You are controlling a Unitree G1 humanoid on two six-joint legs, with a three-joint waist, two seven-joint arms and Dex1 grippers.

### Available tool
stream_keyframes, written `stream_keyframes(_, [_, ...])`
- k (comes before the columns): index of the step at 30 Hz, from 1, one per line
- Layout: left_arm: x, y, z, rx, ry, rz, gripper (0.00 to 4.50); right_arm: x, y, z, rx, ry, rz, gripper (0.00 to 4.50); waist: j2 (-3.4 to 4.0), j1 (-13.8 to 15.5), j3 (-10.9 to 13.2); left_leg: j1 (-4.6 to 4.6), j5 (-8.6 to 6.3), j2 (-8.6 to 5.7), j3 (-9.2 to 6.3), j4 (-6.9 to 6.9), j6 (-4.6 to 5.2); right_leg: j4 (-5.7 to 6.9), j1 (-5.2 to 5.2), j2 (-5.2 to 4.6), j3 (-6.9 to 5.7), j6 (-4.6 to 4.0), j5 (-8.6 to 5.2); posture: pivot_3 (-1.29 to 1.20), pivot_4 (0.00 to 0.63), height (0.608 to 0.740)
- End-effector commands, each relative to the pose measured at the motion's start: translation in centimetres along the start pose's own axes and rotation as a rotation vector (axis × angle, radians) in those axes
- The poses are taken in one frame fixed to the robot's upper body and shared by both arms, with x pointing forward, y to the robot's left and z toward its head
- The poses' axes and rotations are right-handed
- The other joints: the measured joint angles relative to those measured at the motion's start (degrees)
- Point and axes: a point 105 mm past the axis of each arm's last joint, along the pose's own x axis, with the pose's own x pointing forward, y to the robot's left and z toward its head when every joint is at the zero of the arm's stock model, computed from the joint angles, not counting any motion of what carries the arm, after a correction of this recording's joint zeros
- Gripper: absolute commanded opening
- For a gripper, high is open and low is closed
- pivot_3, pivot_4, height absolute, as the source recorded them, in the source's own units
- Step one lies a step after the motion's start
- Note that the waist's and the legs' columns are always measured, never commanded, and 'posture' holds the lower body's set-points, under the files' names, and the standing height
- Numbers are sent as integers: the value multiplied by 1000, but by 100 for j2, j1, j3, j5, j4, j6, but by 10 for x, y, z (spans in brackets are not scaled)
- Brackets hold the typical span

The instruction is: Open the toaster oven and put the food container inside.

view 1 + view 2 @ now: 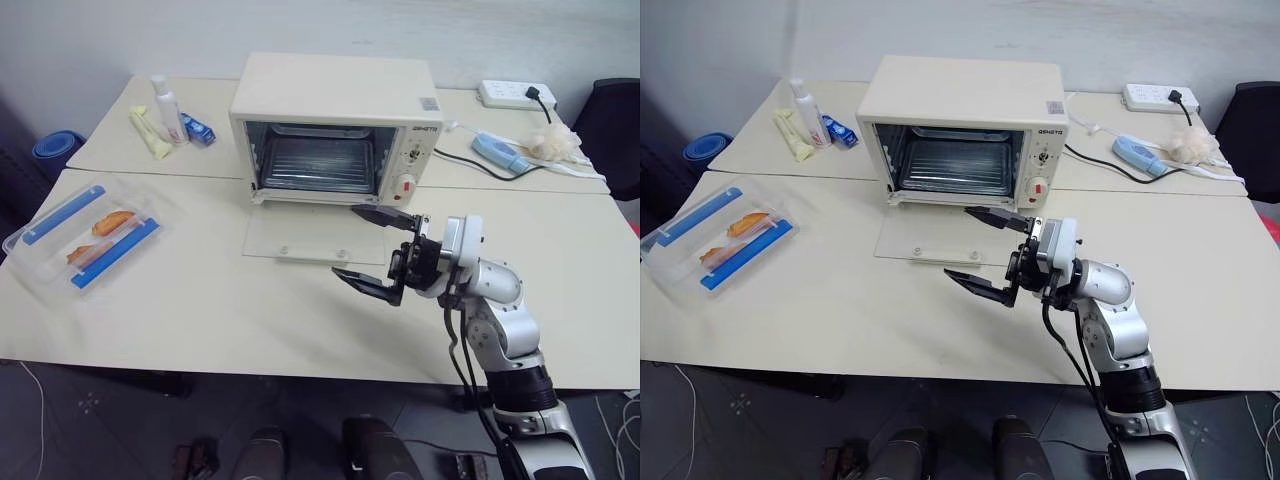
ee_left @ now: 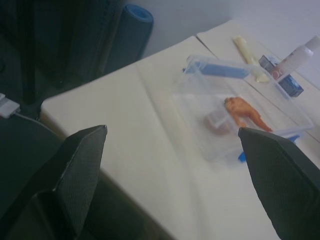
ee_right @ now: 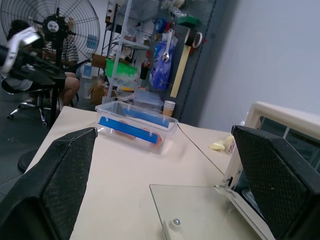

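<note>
— Cream tabletop [image 1: 250, 320], two tables pushed together against a pale wall; toaster oven [image 1: 335, 125] at the back, glass door [image 1: 300, 238] already dropped flat onto the surface, rack bare inside.

— So the opening step looks done. And the food container [image 1: 82, 238]?

— Well apart from the oven, out near the table's left edge, no lid on, orange pieces visible between the blue strips. Untouched by either arm.

— Grippers?

— Right gripper [image 1: 378, 250] hovering just in front of the lowered door, pointing left, fingers spread wide, nothing between them. Left gripper [image 2: 170, 165] seen from its own wrist, fingers likewise spread wide and empty, aimed toward the container with bare table between.

— Next move, then?

— Probably a fetch: closing in on the container, gripping across its narrow width or by a rim, keeping it level, then carrying it over the open door onto the rack. Likely needs the right gripper kept clear of that path.
</note>
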Motion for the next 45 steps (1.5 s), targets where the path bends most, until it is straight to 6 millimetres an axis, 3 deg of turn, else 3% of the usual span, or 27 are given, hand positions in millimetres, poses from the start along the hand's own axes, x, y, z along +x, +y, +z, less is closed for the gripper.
stream_keyframes(1, [14,8,8,-48,50,29,4470,-1,7,12,-38,-29,46,4500,0,-11,0,1,0,-1,0,-3,0,2,-3,0,-1,-1,0,0,150,740])
stream_keyframes(3, [32,10,10,-54,107,77,4470,-2,10,10,-31,-15,56,4500,1,-40,1,1,-1,0,7,-14,-4,3,-13,1,2,-4,-2,0,150,740])
stream_keyframes(8, [83,-8,16,-27,214,84,4470,-8,9,4,-25,29,33,4500,-4,-7,-2,-2,10,-3,-6,-30,-23,7,-21,2,-16,-12,-6,0,150,740])
stream_keyframes(13, [108,-12,3,-4,288,106,4470,-10,10,2,-19,46,21,4500,-4,-43,-3,-1,22,-8,4,-43,-41,10,-31,-4,-11,-11,-6,0,150,740])
stream_keyframes(16, [115,-12,-4,31,321,121,3845,-11,9,2,-18,57,9,4500,-7,-51,-4,-8,28,-5,10,-50,-53,13,-46,-3,-18,-12,-6,0,150,740])
stream_keyframes(23, [122,-8,8,73,265,150,1732,-17,8,-2,-25,97,-23,4500,-9,-39,-5,-13,27,-2,29,-48,-51,15,-54,-14,-31,-12,-6,0,150,740])
stream_keyframes(28, [126,-26,18,94,241,78,249,-21,5,-5,-31,118,-45,4500,-10,-23,-6,-13,27,-2,30,-44,-50,15,-54,-15,-31,-12,-6,0,150,740])
stream_keyframes(33, [129,-79,25,196,265,-126,74,-30,1,-6,-39,152,-68,4500,-16,8,-8,-16,27,-2,25,-33,-50,20,-53,-15,-34,-12,-6,0,150,740])
stream_keyframes(35, [126,-114,24,247,304,-240,74,-38,-1,-6,-41,174,-90,4500,-17,32,-8,-19,26,-3,19,-26,-49,19,-48,-18,-35,-12,-6,0,150,740])
stream_keyframes(41, [115,-201,-11,455,436,-473,74,-63,1,-7,-42,253,-168,4500,-15,39,-7,-25,19,-14,12,-15,-36,21,-40,-29,-41,-10,-5,0,150,740])
stream_keyframes(45, [113,-246,-33,484,467,-577,74,-73,4,-7,-45,283,-215,4500,-15,7,-6,-25,19,-15,13,-6,-37,25,-39,-26,-42,-10,-5,0,150,740])
